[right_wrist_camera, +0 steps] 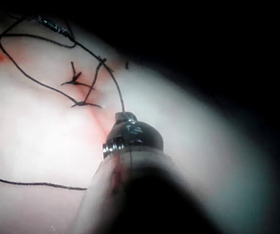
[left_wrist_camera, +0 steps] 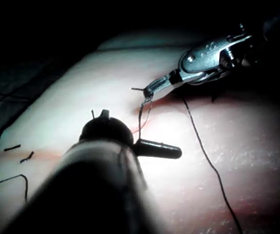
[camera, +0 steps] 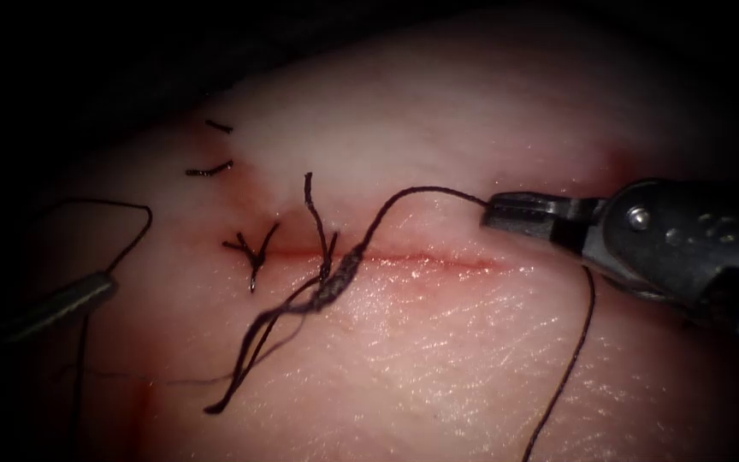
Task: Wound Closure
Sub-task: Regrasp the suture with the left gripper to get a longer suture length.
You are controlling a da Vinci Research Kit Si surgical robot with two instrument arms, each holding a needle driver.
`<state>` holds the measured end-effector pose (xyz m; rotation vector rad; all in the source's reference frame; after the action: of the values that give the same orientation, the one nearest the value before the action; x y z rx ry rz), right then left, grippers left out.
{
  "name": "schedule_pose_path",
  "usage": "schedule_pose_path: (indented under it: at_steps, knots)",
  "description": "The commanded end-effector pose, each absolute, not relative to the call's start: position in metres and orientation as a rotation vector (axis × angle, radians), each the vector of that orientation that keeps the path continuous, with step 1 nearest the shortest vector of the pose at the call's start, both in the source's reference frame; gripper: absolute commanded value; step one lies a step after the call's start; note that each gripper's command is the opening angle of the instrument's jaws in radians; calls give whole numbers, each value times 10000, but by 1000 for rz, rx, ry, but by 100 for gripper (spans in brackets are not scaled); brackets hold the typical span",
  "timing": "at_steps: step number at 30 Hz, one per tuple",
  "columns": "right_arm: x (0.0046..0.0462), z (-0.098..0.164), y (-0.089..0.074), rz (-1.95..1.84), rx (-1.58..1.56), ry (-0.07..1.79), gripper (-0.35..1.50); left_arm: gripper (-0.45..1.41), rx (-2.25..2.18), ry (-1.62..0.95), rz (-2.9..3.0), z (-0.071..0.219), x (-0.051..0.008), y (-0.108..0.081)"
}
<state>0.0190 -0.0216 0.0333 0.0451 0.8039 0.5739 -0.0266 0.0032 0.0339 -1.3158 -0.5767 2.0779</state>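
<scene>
Gripping the thread [camera: 438, 190] at its tip, the right end effector [camera: 506, 210] reaches in from the right of the endoscope view, its jaws clamped together just above the cut [camera: 421, 257] near the cut's right end. From the jaws the thread arcs left and down to a twisted knot [camera: 339, 278] on the cut, then trails on as loose strands toward the lower left. Another strand hangs down from under the tool. A finished stitch [camera: 254, 250] with short cut ends sits at the cut's left end, and two cut ends [camera: 209, 171] lie on the tissue [camera: 472, 359] above it. The left end effector [camera: 87, 295] lies at the left, well apart from the cut, with a loop of thread curving above it; I cannot tell whether its jaws are apart or together or whether it holds anything. I cannot make out the needle.

From the left wrist, the left end effector [left_wrist_camera: 159, 150] shows one jaw over the tissue [left_wrist_camera: 257, 146]; its state stays unclear. Beyond it the right end effector [left_wrist_camera: 150, 90] pinches the thread [left_wrist_camera: 141, 114], which drops to the cut.

From the right wrist, the right end effector [right_wrist_camera: 125, 117] holds the thread [right_wrist_camera: 114, 87], which leads to the knot [right_wrist_camera: 84, 103], beside the stitch [right_wrist_camera: 74, 80].
</scene>
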Motion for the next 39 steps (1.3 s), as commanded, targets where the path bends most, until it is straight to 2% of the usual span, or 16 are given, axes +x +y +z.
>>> schedule_pose_path:
  at_steps: [1, 7, 13, 17, 22, 30, 39]
  knots:
    - [203, 334, -208, 565, 36, 809, -35, 118, -1318, -558, 2089, 338, -276, 47]
    - [205, 335, -208, 553, 24, 809, -35, 108, -1147, -489, 2203, 337, -314, 67]
    - [206, 335, -208, 542, 18, 809, -35, 98, -1114, -494, 2225, 357, -329, 70]
    - [206, 335, -207, 538, 16, 808, -35, 73, -1105, -499, 2247, 366, -329, 69]
    - [206, 334, -206, 533, 13, 807, -35, -45, -1133, -503, 2275, 362, -323, 70]
    - [203, 328, -206, 529, 26, 824, -35, -45, -1189, -558, 2249, 372, -302, 73]
    - [194, 267, -249, 444, 191, 1052, -35, -45, -1280, -535, 2187, 393, -270, 83]
